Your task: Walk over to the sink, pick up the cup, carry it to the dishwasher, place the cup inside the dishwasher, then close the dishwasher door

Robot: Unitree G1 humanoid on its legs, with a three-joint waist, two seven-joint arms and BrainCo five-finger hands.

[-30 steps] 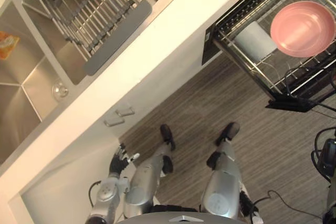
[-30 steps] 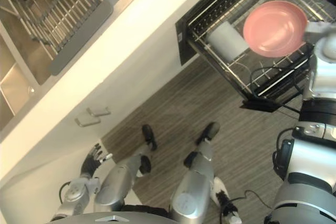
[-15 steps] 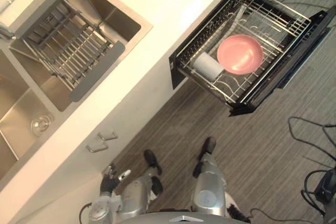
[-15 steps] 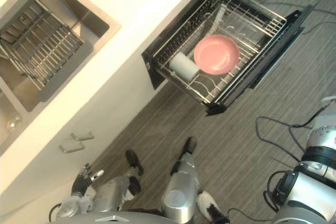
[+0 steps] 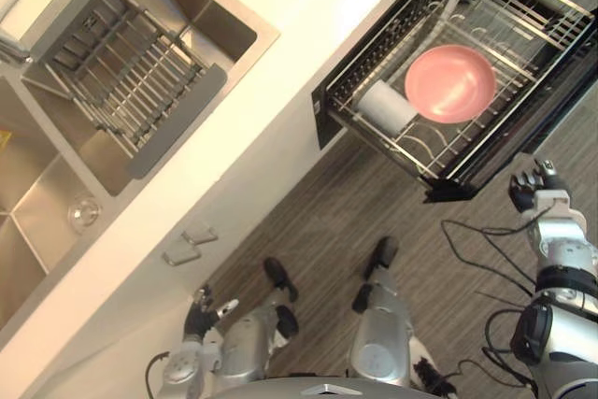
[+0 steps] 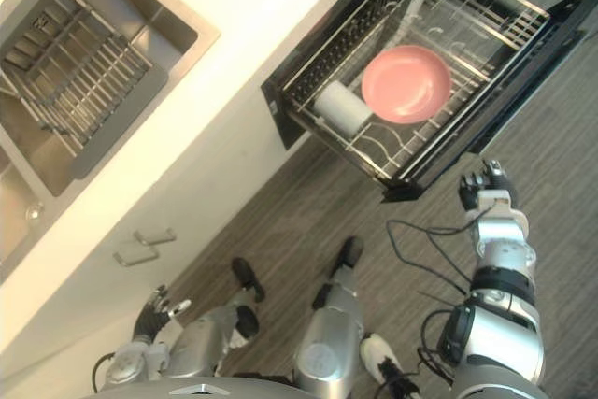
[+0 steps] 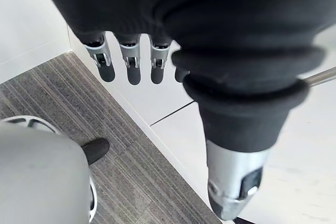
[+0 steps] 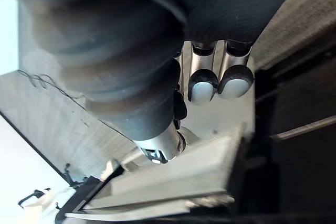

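The white cup lies on its side in the wire rack of the open dishwasher, beside a pink bowl. My right hand hangs over the floor just off the front corner of the pulled-out dishwasher. Its fingers are curled in with nothing between them, and the dark dishwasher front shows close past them. My left hand hangs low beside the white cabinet front, its fingers straight and empty.
A steel double sink with a drying rack across it sits in the white counter to the left. Two cabinet handles show below it. Cables trail on the grey floor by the dishwasher.
My right hand has come down into view beside the dishwasher's front corner and its fingers have curled shut. The view itself has shifted. The left hand hangs as before.
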